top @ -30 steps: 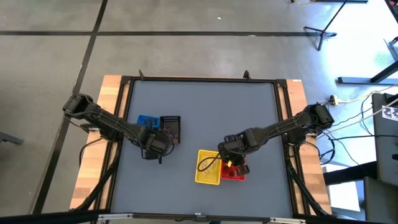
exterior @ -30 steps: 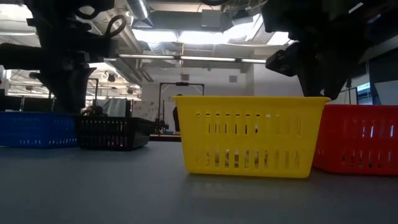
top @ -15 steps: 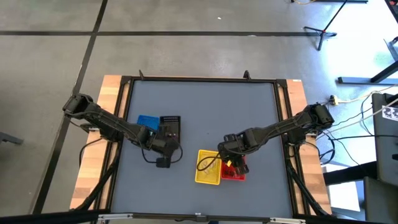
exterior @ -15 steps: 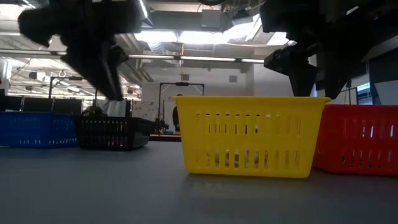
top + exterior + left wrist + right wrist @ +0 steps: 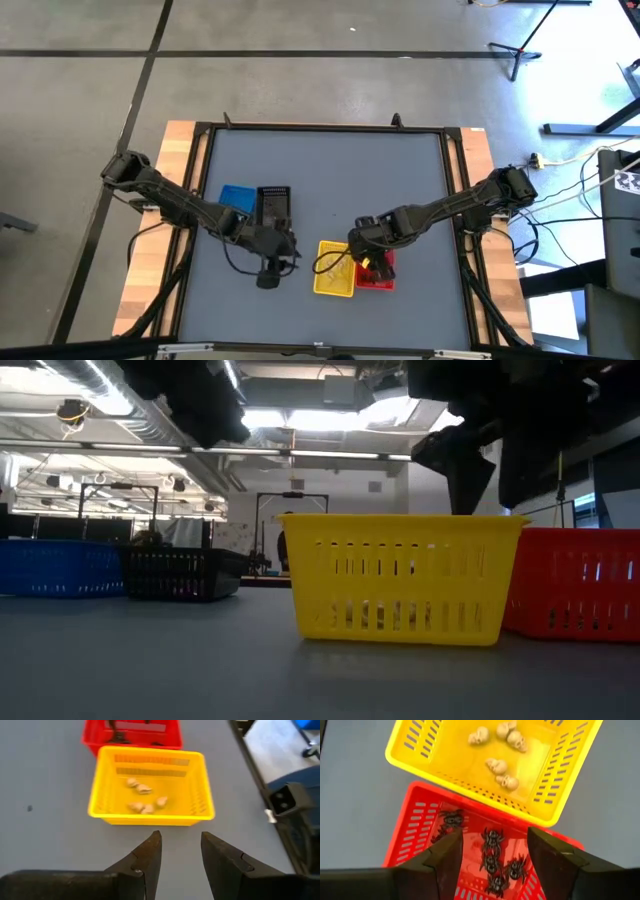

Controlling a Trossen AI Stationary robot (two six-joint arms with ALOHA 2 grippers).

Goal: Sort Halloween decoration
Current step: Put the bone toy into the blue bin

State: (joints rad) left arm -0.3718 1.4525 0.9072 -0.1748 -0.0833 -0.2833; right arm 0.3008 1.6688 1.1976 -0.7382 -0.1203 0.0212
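Far left on the grey table (image 5: 330,170) there's the blue basket (image 5: 235,194), w/ the black basket (image 5: 274,203) touching it on its right side. Can't make out what's in either from these angles.

Next over, left gripper (image 5: 180,851) hangs above bare tabletop between the black basket and the yellow one, fingers (image 5: 149,854) apart w/ nothing between them. Its wrist cam looks straight at the yellow basket, red one just behind.

Center-right: yellow basket (image 5: 335,268) sits right up against the red basket (image 5: 378,275), looks like touching along one long side. Inside the yellow one are the tan skulls (image 5: 501,745), about five or six, loose on the bottom, some in a pair, none stacked afaict. In the low view the yellow basket (image 5: 405,577) is nearest the cam and the red (image 5: 578,582) is off to its right.

Red basket has the black spiders (image 5: 492,855), several, bunched toward the middle plus one (image 5: 451,818) off nearer a wall.

Right gripper (image 5: 492,851) is directly over the red basket, above the spiders, fingers (image 5: 445,857) spread wide and holding nothing. Right arm (image 5: 450,210) comes in from the table's right edge.
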